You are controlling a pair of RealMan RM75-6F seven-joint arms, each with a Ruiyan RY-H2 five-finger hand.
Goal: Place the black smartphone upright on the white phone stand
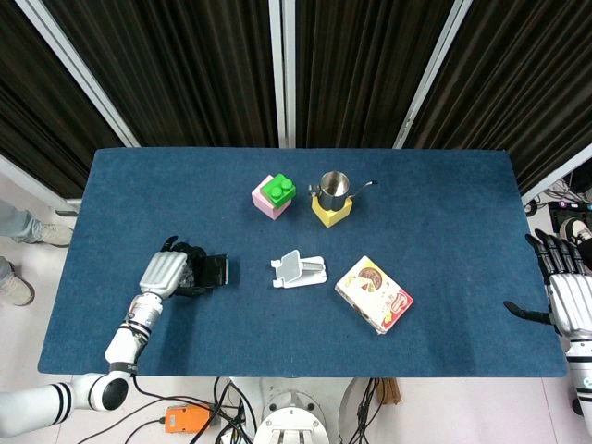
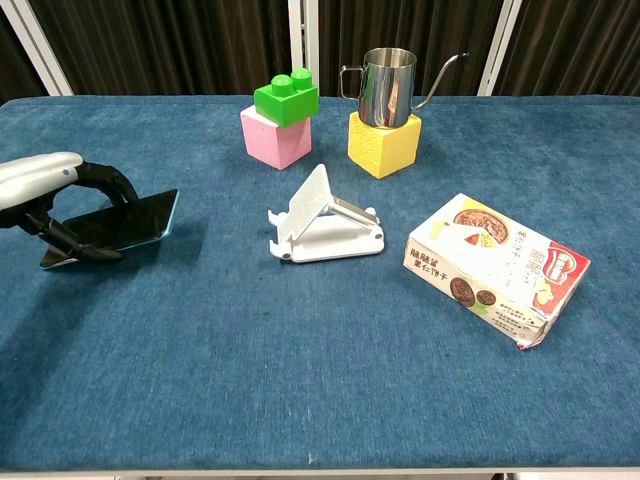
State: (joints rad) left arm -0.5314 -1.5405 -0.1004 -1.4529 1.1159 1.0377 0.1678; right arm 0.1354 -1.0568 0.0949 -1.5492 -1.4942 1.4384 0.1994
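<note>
My left hand [image 1: 169,274] [image 2: 55,195] grips the black smartphone [image 2: 125,220] [image 1: 215,269] at the table's left side. The phone is lifted off the cloth and tilted, its right end higher. The white phone stand [image 1: 299,269] [image 2: 325,222] sits near the table's middle, to the right of the phone, with its back plate raised. My right hand [image 1: 567,294] hangs open past the table's right edge, holding nothing.
A green brick on a pink block [image 1: 275,195] [image 2: 282,121] and a steel pitcher on a yellow block [image 1: 333,198] [image 2: 384,115] stand behind the stand. A biscuit box [image 1: 374,294] [image 2: 496,271] lies to its right on the blue table cloth [image 1: 444,213].
</note>
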